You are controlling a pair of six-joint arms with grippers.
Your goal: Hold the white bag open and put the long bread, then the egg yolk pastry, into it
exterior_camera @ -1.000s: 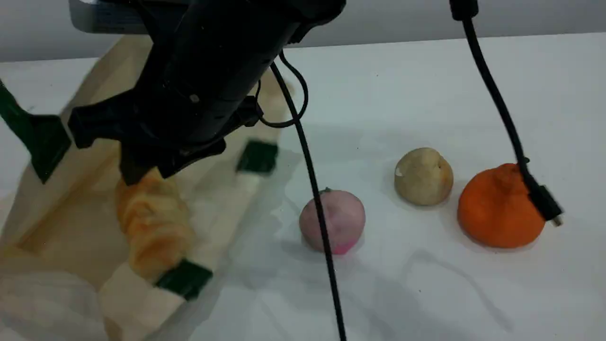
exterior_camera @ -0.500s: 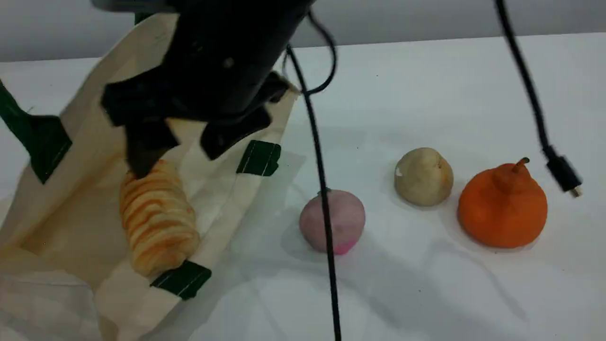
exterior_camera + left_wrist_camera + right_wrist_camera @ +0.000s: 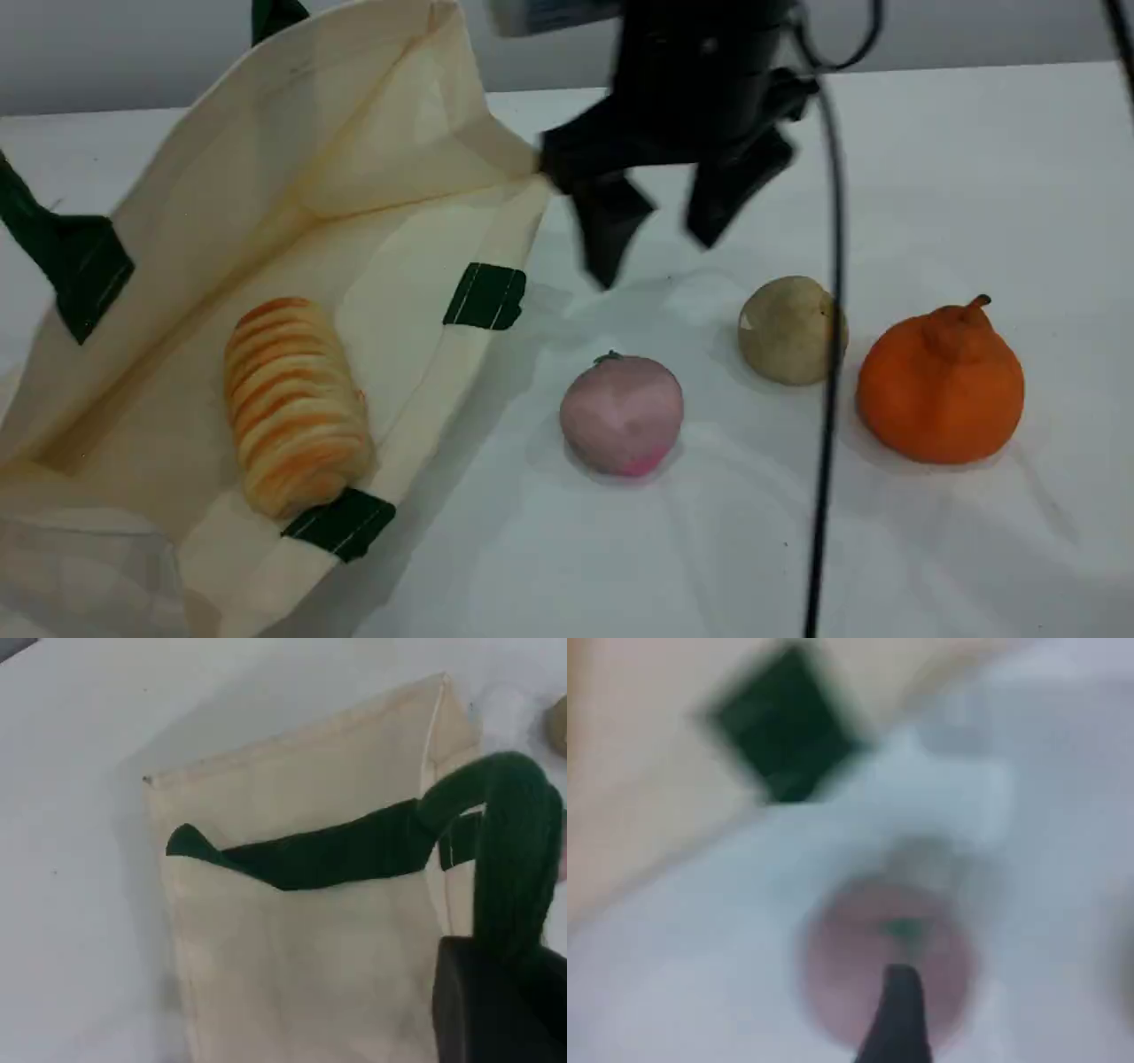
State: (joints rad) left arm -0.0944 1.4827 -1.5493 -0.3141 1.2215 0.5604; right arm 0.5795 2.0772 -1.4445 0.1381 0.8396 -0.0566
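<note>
Bread lies inside the open bag at the tabletop's left edge; pastry sits on the tabletop right of centre, between a pink ball and an orange fruit. Right gripper hangs above the tabletop's middle, fingers apart and empty. Left gripper is clamped on the bag's green strap.

We see a pink round ball with a small green tip resting on the white table, roughly at the middle of the scene view; in the blurred right wrist view the same ball shows from above. To its right, well apart, sits an orange fruit with a short stem, upright and the largest of the loose foods. A black cable hangs down across the scene view, passing between the ball and the fruit.
</note>
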